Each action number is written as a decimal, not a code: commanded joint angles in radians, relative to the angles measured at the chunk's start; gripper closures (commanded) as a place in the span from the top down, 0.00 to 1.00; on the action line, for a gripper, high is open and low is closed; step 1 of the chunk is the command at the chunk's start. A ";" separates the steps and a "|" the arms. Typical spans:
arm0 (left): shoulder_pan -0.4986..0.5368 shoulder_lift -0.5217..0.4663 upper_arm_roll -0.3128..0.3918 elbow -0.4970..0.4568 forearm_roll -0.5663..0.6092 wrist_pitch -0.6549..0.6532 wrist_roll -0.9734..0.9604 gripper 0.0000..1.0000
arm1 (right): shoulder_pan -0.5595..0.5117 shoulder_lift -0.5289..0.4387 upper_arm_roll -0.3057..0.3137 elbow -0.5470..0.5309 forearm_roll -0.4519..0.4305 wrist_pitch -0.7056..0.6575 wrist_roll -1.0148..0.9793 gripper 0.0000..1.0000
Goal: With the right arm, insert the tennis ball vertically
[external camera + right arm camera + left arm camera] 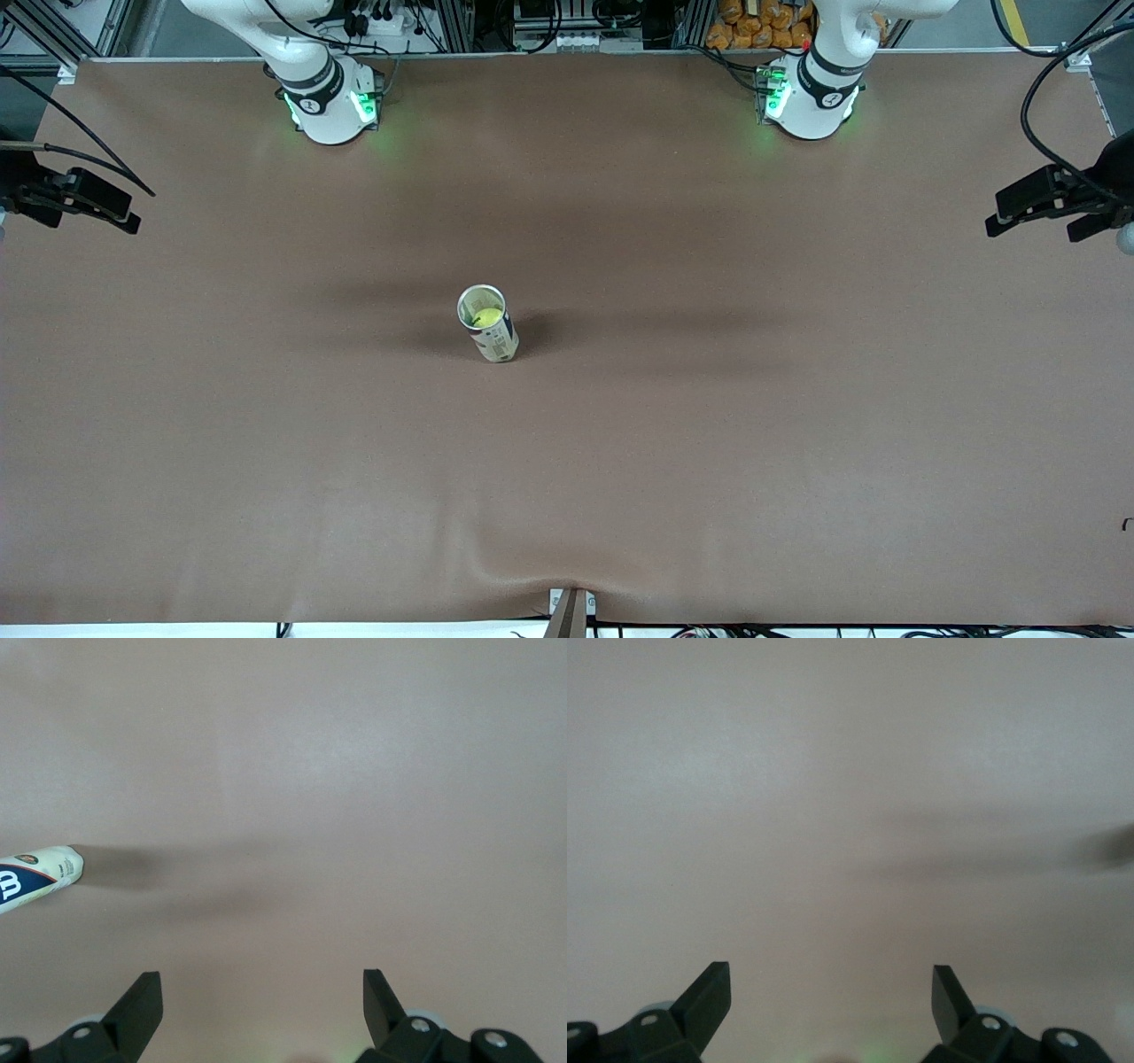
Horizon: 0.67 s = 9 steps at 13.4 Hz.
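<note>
Can: a tall white cylindrical tennis-ball can with dark blue lettering (pixel 488 324) is standing upright on the brown table covering (pixel 797 461), about midway between the two arms' ends, with its mouth open to the top.
Ball: a yellow felt tennis ball (pixel 486 315) is sitting inside the can, showing through the open mouth; no other ball is showing anywhere on the table.
Right claw: the right gripper (pixel 263 997) is hanging over bare covering toward the right arm's end of the table, its black fingers spread wide and carrying nothing; the can is showing at the edge of its wrist view, well apart from it.
Left claw: the left gripper (pixel 832 992) is moving over bare covering toward the left arm's end, fingers spread wide and carrying nothing.
Progress: judging from the ball lying in the can, the insertion is looking done.
Risk, tipping: the can is tall and narrow with nothing bracing it, so any sweep of the right arm across the middle would probably be knocking it over and letting the ball roll out.
Risk, wrinkle: the covering is puckering at the edge nearest the front camera; this is well apart from the can and probably not affecting it.
</note>
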 commanded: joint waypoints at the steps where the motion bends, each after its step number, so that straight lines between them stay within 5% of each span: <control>1: 0.063 -0.046 -0.091 -0.068 0.055 0.004 0.009 1.00 | 0.001 -0.015 -0.006 -0.011 0.016 0.001 -0.013 1.00; 5: 0.190 -0.110 -0.246 -0.202 0.061 0.116 0.009 1.00 | 0.001 -0.015 -0.004 -0.011 0.016 0.001 -0.013 1.00; 9: 0.210 -0.133 -0.286 -0.247 0.064 0.155 -0.010 1.00 | 0.001 -0.015 -0.006 -0.011 0.016 -0.001 -0.013 1.00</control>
